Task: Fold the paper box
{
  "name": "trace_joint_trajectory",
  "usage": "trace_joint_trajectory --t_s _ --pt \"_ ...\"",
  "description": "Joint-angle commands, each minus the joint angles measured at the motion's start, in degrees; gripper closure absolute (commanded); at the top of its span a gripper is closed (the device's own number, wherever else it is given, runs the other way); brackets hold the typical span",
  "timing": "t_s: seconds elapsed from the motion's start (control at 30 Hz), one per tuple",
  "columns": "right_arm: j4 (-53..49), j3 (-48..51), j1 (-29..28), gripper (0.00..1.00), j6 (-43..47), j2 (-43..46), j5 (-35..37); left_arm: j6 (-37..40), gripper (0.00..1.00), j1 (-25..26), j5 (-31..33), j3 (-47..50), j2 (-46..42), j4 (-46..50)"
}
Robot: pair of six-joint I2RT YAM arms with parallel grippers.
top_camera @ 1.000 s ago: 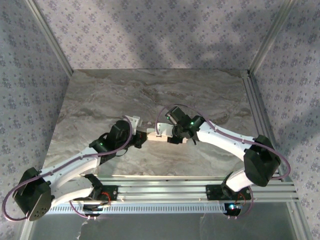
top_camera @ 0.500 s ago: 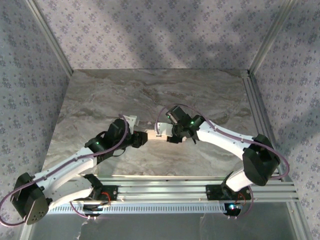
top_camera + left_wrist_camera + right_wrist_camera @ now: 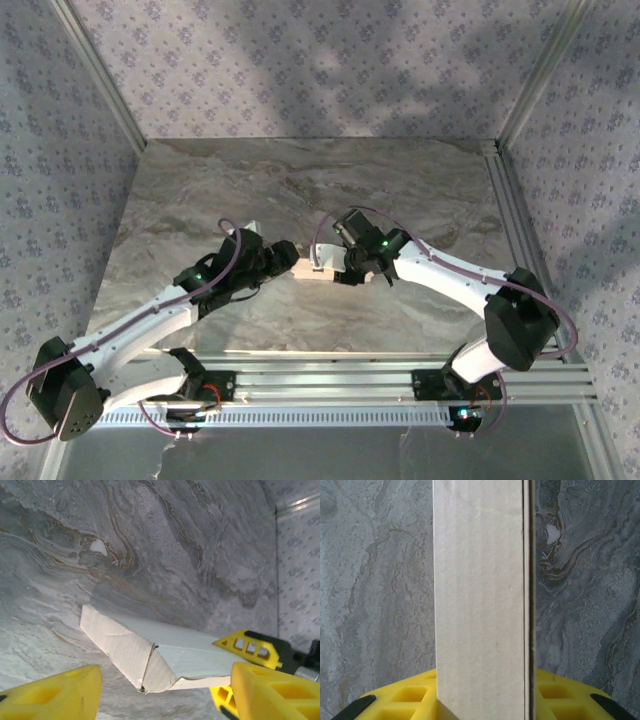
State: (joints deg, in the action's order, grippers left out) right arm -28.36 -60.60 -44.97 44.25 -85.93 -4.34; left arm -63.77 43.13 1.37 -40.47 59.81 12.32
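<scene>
Walls [image 3: 320,60] papered in a small grey floral print closed the cell in on three sides, with aluminium posts [image 3: 100,75] slanting up at the back corners. The surface [image 3: 420,180] was a grey slab veined like marble. Ribbed aluminium rails [image 3: 330,375] ran along its near edge, where both bases were bolted.

The left arm [image 3: 140,325] reached from the lower left diagonally toward the middle, its white link low and its dark wrist bent in to the right. The right arm [image 3: 450,275] mirrored it from the lower right, elbow out by the right edge and forearm sloping in to the left. The two wrists met nose to nose near the surface's centre.

The paper box [image 3: 312,270] sat between them, a flat, white, folded rectangle. The right pincer [image 3: 337,270] was closed on one end of it. In the right wrist view the box ran straight up from between the yellow fingers [image 3: 395,702]. The left pincer [image 3: 165,687] stood wide open, its yellow pads [image 3: 50,695] on either side of the box's other end and touching nothing. At that end a flap showed a slight gap. Whether the box rested on the surface or hung just above it could not be told.
</scene>
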Motion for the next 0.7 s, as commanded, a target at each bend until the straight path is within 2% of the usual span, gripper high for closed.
trace_joint_trajectory --t_s 0.0,0.17,0.43,0.67 --pt "-2.4 -0.5 0.2 0.64 0.2 -1.6 -1.9 -6.1 0.34 -0.1 -0.4 -2.5 2.0 0.9" --pt "-2.6 -0.6 0.5 0.64 0.2 -1.5 -2.1 -9.1 0.32 -0.1 -2.1 -1.5 4.4 1.7" --pt "-2.4 -0.7 0.5 0.64 0.2 -1.8 -2.1 -17.3 0.30 0.1 -3.5 1.4 6.3 -8.0" --pt "-2.5 -0.9 0.9 0.65 0.1 -2.3 -2.9 -29.9 0.32 1.7 -3.0 5.7 8.2 -15.8"
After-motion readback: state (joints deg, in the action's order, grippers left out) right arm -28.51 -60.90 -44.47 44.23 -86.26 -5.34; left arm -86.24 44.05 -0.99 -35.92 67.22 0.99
